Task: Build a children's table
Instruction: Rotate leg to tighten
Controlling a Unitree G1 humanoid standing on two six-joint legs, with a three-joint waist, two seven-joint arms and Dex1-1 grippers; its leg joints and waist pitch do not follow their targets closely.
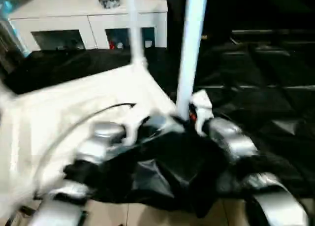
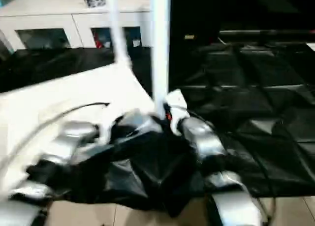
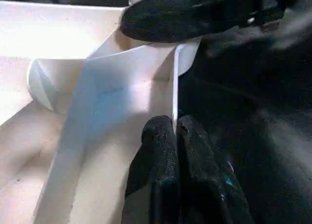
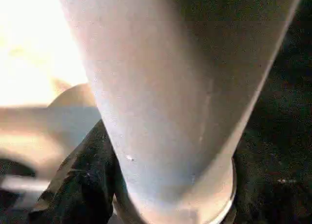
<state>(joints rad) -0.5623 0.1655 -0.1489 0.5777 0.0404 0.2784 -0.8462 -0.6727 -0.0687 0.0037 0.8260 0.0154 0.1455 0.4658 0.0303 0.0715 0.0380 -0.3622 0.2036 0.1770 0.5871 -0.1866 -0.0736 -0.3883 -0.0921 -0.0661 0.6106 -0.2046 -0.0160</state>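
Tabletop (image 1: 74, 103), white plastic, lies upside down on the black-draped work table (image 1: 275, 103), its ribbed underside facing up and its long side running from the robot's left toward the middle of the scene. Two white tubular legs stand upright from it, their long axes vertical: a far leg (image 1: 134, 29) at the rear corner and a near leg (image 1: 191, 48) at the front right corner, both rising out of the top of the head views. Behind the work table a white cabinet (image 1: 88, 19) with glass doors holds small coloured items too blurred to name.

The left gripper (image 3: 175, 131) is pinched shut on a thin upright rib of the tabletop's rim, close by the corner socket (image 3: 41, 82). The right gripper (image 1: 189, 118) sits at the foot of the near leg; in its wrist view one black finger (image 4: 83, 180) lies against the leg just above its seating collar, the jaws spread about the tube's width, but whether they actually clamp it cannot be told.
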